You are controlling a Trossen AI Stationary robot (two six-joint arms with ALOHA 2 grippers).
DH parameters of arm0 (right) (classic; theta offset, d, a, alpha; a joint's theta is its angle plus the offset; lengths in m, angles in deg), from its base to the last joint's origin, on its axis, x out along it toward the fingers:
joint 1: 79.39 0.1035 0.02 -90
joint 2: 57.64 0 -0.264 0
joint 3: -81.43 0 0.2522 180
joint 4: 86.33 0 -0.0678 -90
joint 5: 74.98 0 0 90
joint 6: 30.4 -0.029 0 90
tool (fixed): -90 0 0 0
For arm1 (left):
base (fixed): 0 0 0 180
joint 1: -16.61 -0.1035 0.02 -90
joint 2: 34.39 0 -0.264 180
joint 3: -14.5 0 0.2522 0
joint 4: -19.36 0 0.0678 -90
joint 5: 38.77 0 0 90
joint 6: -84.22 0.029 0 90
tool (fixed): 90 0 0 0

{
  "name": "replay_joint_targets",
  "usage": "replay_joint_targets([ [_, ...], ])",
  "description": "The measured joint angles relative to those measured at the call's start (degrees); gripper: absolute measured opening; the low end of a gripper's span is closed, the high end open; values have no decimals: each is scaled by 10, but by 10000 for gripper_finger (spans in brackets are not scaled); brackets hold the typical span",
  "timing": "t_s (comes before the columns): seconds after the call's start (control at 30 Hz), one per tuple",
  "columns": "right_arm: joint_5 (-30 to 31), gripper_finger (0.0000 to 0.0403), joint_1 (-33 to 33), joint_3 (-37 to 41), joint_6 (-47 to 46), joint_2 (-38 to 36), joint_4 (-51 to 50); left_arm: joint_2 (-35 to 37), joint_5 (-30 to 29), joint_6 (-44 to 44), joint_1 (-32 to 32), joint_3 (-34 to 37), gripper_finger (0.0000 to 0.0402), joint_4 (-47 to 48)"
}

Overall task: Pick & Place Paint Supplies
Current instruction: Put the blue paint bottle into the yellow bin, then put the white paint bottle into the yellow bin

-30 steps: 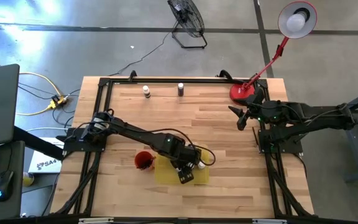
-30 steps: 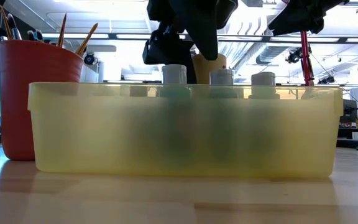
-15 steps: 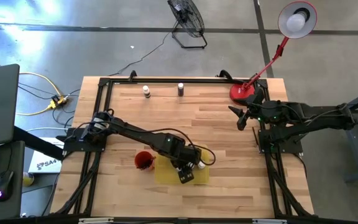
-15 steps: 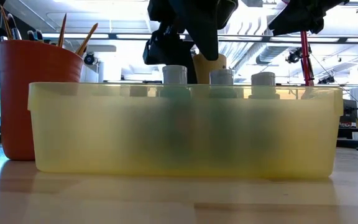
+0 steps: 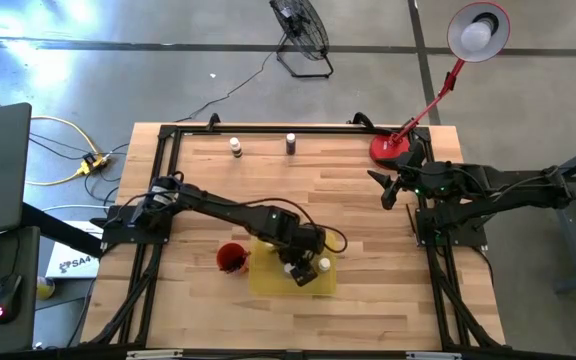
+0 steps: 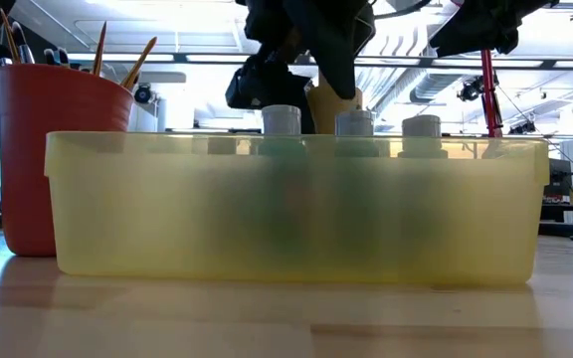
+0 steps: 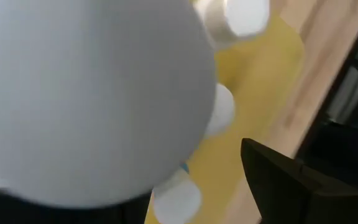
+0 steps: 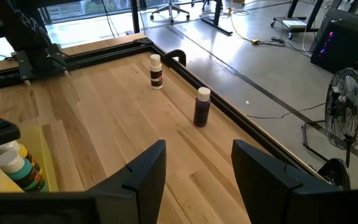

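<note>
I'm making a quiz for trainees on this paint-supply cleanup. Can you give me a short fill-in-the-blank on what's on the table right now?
1. The left gripper hovers over the yellow ____.
2. The paintbrushes stand in the ____ cup.
3. ____ bottles remain near the table's far edge.
4. The right gripper waits with its fingers ____.

Missing words: tray; red; two; open
</note>
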Motion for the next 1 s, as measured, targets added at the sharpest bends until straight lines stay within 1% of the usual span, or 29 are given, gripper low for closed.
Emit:
replay_joint_targets([
  [0.13, 0, 174, 0, 0, 0, 0, 0, 1, 41, -2, -5, 0, 228, 0],
  [0.37, 0, 174, 0, 0, 0, 0, 0, 3, 61, -16, -14, 0, 228, 0],
  [0.43, 0, 174, 0, 0, 0, 0, 0, 3, 61, -15, -15, 0, 228, 0],
  [0.57, 0, 174, 0, 0, 0, 0, 0, 3, 35, 3, -15, 0, 228, -1],
  [0.63, 0, 174, 0, 0, 0, 0, 0, 3, 33, 8, -15, 0, 228, -5],
  [0.7, 0, 174, 0, 0, 0, 0, 0, 8, 32, 11, -15, -7, 228, 12],
  [0.83, 0, 174, 0, 0, 0, 0, 0, 26, 30, 22, -15, -64, 228, 58],
  [0.9, 0, 174, 0, 0, 0, 1, 0, 32, 19, 44, -15, -101, 228, 112],
  [0.97, 0, 174, 0, 0, -2, 2, 0, 32, -10, 70, -15, -146, 228, 149],
  [1.0, 0, 174, 0, 0, -2, 3, 0, 35, -32, 85, -15, -171, 228, 193],
])
